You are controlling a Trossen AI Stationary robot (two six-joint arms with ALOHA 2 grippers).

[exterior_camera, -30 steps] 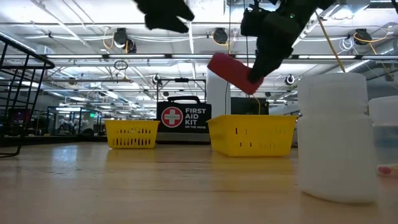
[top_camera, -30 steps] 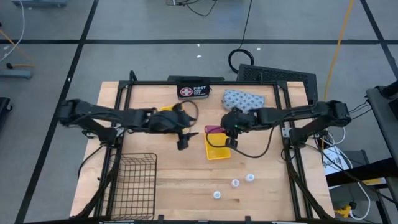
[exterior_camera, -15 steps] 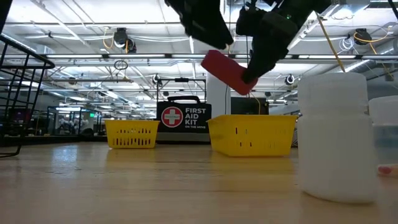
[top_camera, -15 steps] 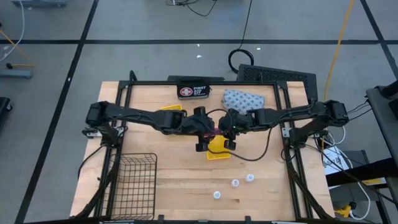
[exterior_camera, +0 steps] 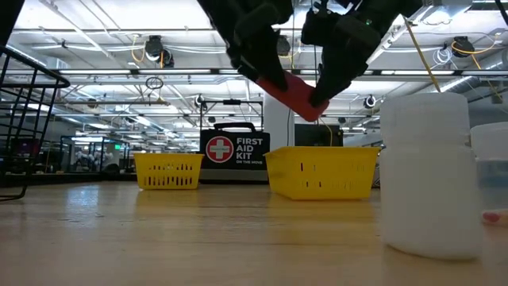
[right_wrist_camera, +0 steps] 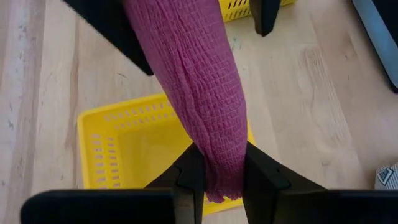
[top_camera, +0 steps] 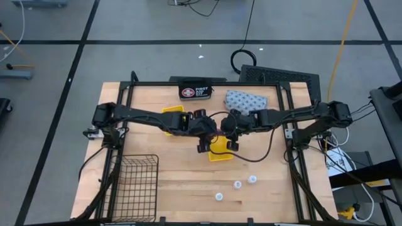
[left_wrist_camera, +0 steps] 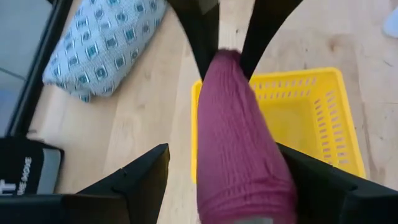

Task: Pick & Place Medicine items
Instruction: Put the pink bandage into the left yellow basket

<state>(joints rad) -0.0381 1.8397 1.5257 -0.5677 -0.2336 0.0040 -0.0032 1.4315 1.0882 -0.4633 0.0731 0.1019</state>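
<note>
High view: my left gripper (top_camera: 202, 133) has crossed from left of centre to frame centre and now faces my right gripper (top_camera: 232, 131) above the yellow tray (top_camera: 220, 152).

Low view: the pink bar (exterior_camera: 295, 94) hangs top centre, clear of the tray.

Left wrist view: the left jaws stand wide, one on each side of the bar's free end, not yet pinching.

Right wrist view: the right jaws are clamped narrow on the bar's other end. I judge a handover is starting.
</note>
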